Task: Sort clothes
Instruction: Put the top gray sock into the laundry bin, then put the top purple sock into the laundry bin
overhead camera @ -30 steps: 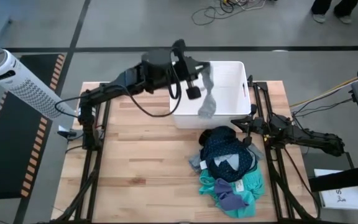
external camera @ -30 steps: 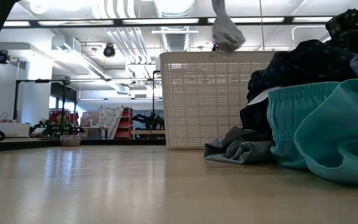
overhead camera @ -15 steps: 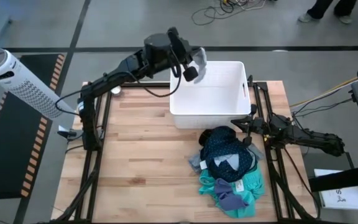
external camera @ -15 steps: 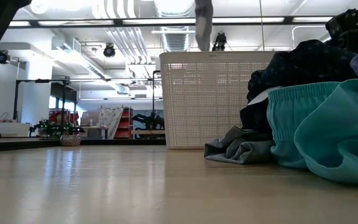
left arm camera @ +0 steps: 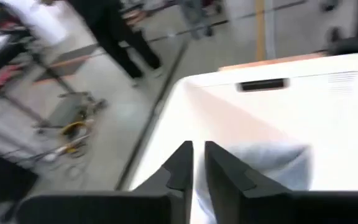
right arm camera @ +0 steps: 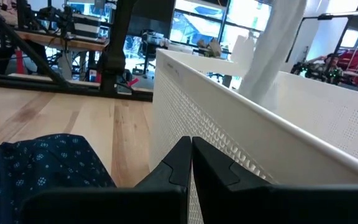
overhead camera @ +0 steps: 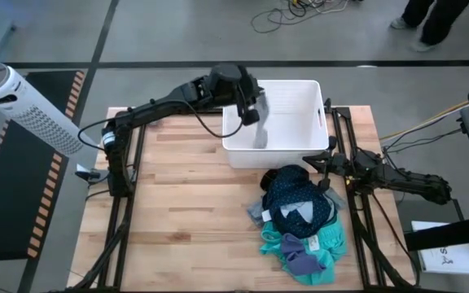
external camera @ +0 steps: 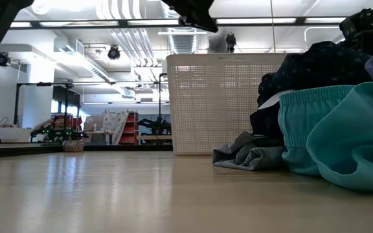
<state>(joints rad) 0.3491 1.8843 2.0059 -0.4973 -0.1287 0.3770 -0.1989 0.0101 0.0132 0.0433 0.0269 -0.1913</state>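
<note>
My left gripper [overhead camera: 252, 111] hangs over the left half of the white basket [overhead camera: 312, 91], shut on a grey garment [overhead camera: 260, 135] that hangs down inside it. It also shows just above the basket rim in the low view [external camera: 220, 43]. The other clothes lie in a pile on the table in front of the basket: a navy patterned one [overhead camera: 300, 202] on top, a teal one [overhead camera: 320, 242], a small purple-blue one [overhead camera: 304, 263] and a grey one [overhead camera: 258, 214]. My right gripper [overhead camera: 324, 168] is shut and empty beside the basket's near right corner. My left gripper pinches the grey garment's upper end [left arm camera: 199, 198] between its two nearly closed fingers, slanting down from the table's left. The rest of the cloth [left arm camera: 272, 163] hangs slack below, inside the basket. Whether its lower end lies on the basket floor, I cannot tell.
The basket stands at the table's far edge, right of centre. The left half of the wooden table [overhead camera: 177, 212] is bare. A white perforated tower [overhead camera: 23, 102] stands off the table's left edge. A person's legs [overhead camera: 426, 18] show beyond the far edge.
My left gripper first swung up toward the table's far left with the grey garment swinging under it. It then came back right and down over the basket. The garment now hangs lower, inside the basket walls. My right gripper has kept still.
</note>
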